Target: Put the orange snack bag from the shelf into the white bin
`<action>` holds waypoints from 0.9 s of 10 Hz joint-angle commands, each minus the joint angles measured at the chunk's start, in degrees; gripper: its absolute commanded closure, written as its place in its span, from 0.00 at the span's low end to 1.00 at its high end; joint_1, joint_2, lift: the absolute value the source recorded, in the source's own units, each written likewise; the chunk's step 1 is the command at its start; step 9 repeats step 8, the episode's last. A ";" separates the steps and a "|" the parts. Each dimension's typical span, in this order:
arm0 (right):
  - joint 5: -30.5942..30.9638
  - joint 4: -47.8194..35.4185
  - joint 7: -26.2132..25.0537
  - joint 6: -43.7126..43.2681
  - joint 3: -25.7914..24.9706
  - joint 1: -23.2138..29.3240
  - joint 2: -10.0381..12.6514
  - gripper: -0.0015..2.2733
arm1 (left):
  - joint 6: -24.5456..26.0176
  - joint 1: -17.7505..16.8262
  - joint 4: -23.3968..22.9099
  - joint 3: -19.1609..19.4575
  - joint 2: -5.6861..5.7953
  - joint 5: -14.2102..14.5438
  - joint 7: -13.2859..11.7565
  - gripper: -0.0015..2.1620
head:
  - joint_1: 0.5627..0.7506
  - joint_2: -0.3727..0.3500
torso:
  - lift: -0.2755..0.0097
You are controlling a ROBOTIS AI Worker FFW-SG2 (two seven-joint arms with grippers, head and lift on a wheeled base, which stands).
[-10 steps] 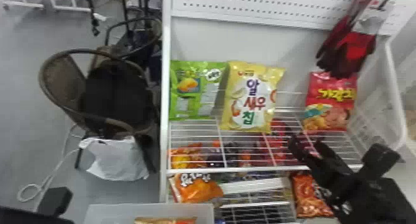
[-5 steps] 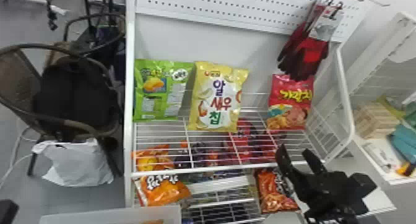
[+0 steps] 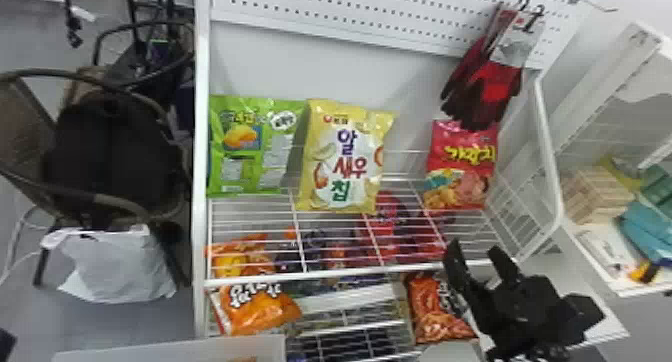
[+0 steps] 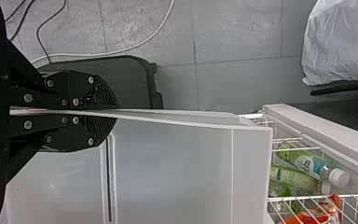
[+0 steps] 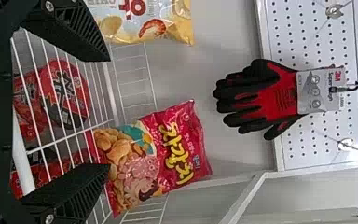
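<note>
The orange snack bag (image 3: 262, 308) lies on the lower shelf at the left, below the upper wire shelf's front edge. Another orange-red bag (image 3: 430, 311) is farther right on that level, partly behind the right gripper (image 3: 474, 256). That gripper is open at the upper shelf's front right; in the right wrist view the gripper (image 5: 108, 113) has nothing held between its fingers. The white bin (image 3: 170, 350) stands at the bottom left. Part of the left gripper (image 3: 6, 345) shows at the lower left edge. In the left wrist view the left gripper (image 4: 70, 112) is shut on the bin's rim (image 4: 177, 120).
Green (image 3: 245, 146), yellow (image 3: 345, 156) and pink (image 3: 462, 166) bags stand on the upper wire shelf (image 3: 310, 278). Red-black gloves (image 3: 492, 86) hang above the pink bag. A chair (image 3: 110, 151) and white plastic bag (image 3: 117, 266) are left of the rack.
The head view has turned right, so the rack appears farther left and a side shelf has come in. Relative to the rack, the right gripper has moved right and stays open.
</note>
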 commanded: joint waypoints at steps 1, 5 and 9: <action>0.27 0.10 0.00 -0.01 0.53 -0.07 0.04 0.04 | 0.07 0.02 0.04 0.34 -0.15 -0.01 0.00 0.99 | 0.70 0.03 | 0.97; 0.44 0.10 -0.35 -0.54 0.53 -0.07 0.13 0.04 | 0.07 0.02 0.04 -0.01 -0.15 -0.54 0.09 0.99 | 0.70 0.03 | 0.97; 0.44 0.10 -0.35 -1.42 0.62 0.37 0.22 0.04 | 0.07 1.07 -0.75 -0.01 -0.15 -0.98 -0.09 0.99 | 0.70 0.03 | 0.97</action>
